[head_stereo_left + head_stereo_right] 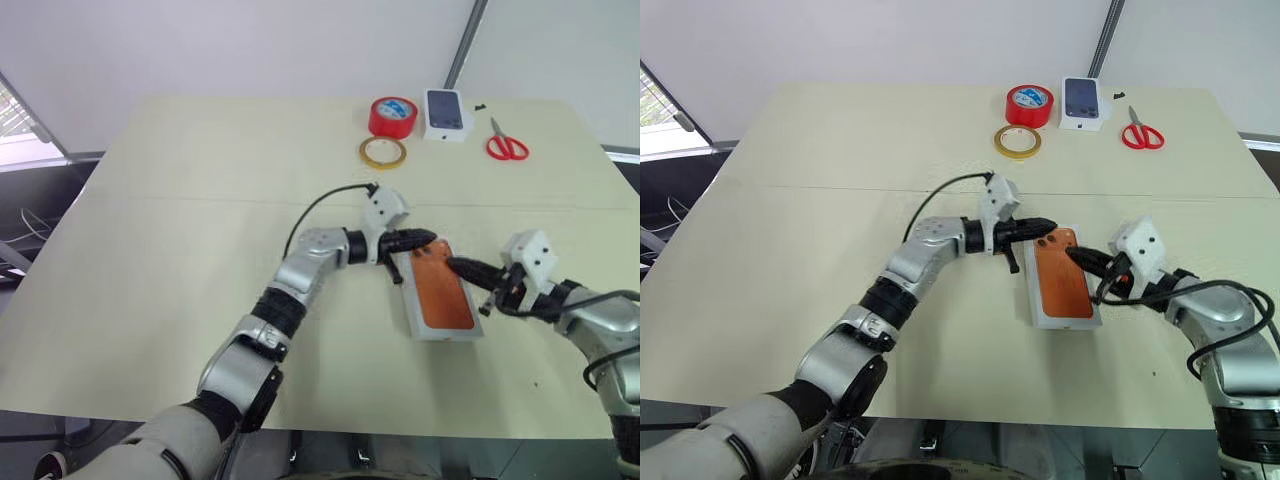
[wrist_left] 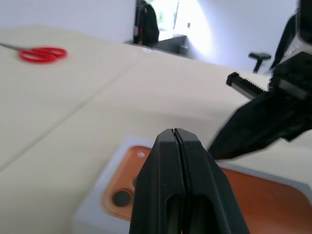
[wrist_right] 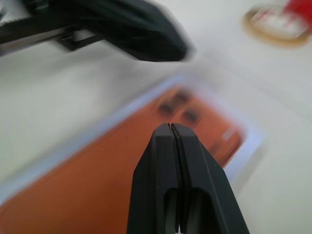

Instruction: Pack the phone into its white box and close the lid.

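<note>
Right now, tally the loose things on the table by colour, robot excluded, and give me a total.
Red: 2, tape roll and scissors
Yellow-tan: 1, tape ring
White: 2, small box with phone picture and white box
Orange: 0, just the phone picture on the white box's lid
Total: 5

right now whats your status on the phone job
Left gripper and right gripper both shut, empty, tips over the white box. Phone not in view, just its picture on the lid. Lid on. Nothing blocking.
</note>
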{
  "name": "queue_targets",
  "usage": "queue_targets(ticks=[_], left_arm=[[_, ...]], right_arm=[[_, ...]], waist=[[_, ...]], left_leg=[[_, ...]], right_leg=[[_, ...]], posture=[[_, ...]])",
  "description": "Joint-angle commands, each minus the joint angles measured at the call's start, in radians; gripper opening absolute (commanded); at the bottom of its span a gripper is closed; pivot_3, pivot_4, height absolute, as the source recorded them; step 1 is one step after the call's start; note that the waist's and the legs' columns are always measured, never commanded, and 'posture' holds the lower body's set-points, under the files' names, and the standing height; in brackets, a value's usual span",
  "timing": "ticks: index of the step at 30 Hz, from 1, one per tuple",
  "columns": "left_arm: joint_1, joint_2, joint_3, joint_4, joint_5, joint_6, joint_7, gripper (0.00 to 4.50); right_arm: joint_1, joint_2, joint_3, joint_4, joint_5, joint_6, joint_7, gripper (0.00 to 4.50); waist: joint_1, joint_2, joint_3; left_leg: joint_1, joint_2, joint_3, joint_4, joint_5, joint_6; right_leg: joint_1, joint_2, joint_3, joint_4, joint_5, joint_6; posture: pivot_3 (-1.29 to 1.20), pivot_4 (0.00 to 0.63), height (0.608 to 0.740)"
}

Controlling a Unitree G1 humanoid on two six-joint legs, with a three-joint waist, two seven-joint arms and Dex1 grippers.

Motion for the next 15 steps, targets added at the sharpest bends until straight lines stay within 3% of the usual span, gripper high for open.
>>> queue_targets(ticks=[1, 6, 8, 11, 15], left_arm=[[-0.020, -0.011, -0.058, 0.118, 0.096, -0.074, 0.024, 0.00], [0.004, 0.001, -0.035, 0.148, 0.091, -0.052, -0.016, 0.00], [0.018, 0.017, -0.019, 0.123, 0.075, -0.072, -0.054, 0.55], [0.042, 0.048, 0.010, 0.052, 0.052, -0.069, -0.068, 1.87], [0.099, 0.147, 0.069, -0.170, -0.005, -0.008, -0.079, 3.88]], right_arm=[[0.089, -0.068, 0.103, 0.011, -0.172, -0.105, 0.014, 0.02], [0.113, -0.042, 0.100, 0.001, -0.174, -0.107, -0.031, 0.02], [0.083, -0.020, 0.055, -0.020, -0.049, 0.033, -0.025, 0.00], [0.054, -0.009, 0.024, -0.042, 0.002, 0.019, -0.004, 0.89], [-0.011, 0.017, -0.055, -0.033, 0.094, 0.053, -0.017, 2.94]], waist=[[-0.004, 0.001, -0.001], [-0.003, -0.007, -0.004], [-0.005, -0.008, -0.004], [-0.006, -0.008, -0.004], [-0.017, -0.005, -0.003]], left_leg=[[0.000, 0.000, 0.000, 0.000, 0.000, 0.000], [0.013, 0.001, 0.000, -0.001, -0.001, 0.001], [0.017, 0.001, 0.000, -0.001, -0.002, 0.002], [0.017, 0.002, 0.000, -0.001, -0.002, 0.002], [0.015, 0.002, 0.000, -0.002, -0.001, 0.001]], right_leg=[[0.000, 0.000, 0.000, 0.000, 0.000, 0.000], [0.013, 0.001, 0.000, -0.001, -0.001, 0.001], [0.018, 0.001, 0.000, -0.003, -0.001, 0.001], [0.016, 0.001, 0.001, -0.002, -0.001, 0.001], [0.013, 0.001, 0.002, 0.000, -0.001, 0.001]], posture=[[0.00, 0.150, 0.740], [0.00, 0.150, 0.740], [0.00, 0.150, 0.740], [0.00, 0.150, 0.740], [0.00, 0.150, 0.740]])
